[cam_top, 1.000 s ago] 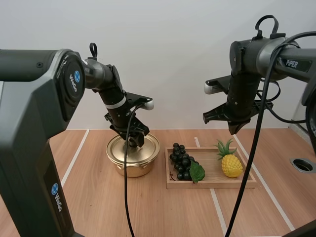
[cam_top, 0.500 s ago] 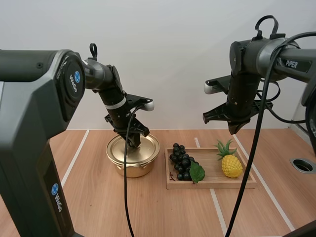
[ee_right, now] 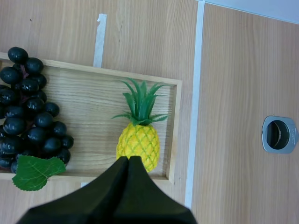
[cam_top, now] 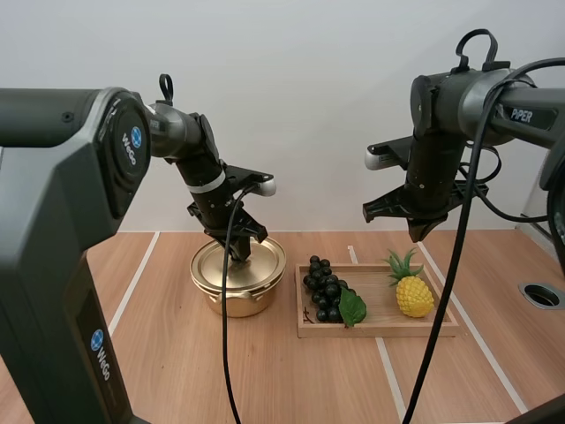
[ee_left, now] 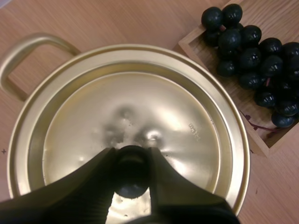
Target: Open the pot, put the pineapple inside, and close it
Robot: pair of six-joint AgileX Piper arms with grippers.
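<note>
A gold pot [cam_top: 237,284] stands on the table with its lid [ee_left: 140,121] on. My left gripper [cam_top: 242,252] is down on the lid, its fingers [ee_left: 100,172] pinching the dark knob [ee_left: 132,169] at the lid's middle. A small yellow pineapple [cam_top: 413,290] with green leaves lies in the wooden tray [cam_top: 424,325], at its right end. My right gripper [cam_top: 415,231] hangs high above the pineapple [ee_right: 138,140], its fingers together as one dark wedge, holding nothing.
A bunch of dark grapes [cam_top: 325,288] with a green leaf fills the tray's left end, close to the pot. A round metal hole [cam_top: 540,295] sits in the table at the far right. White tape lines [cam_top: 459,309] cross the wooden tabletop.
My left gripper's fingers have closed onto the lid's knob. The pot, tray and right arm have not moved.
</note>
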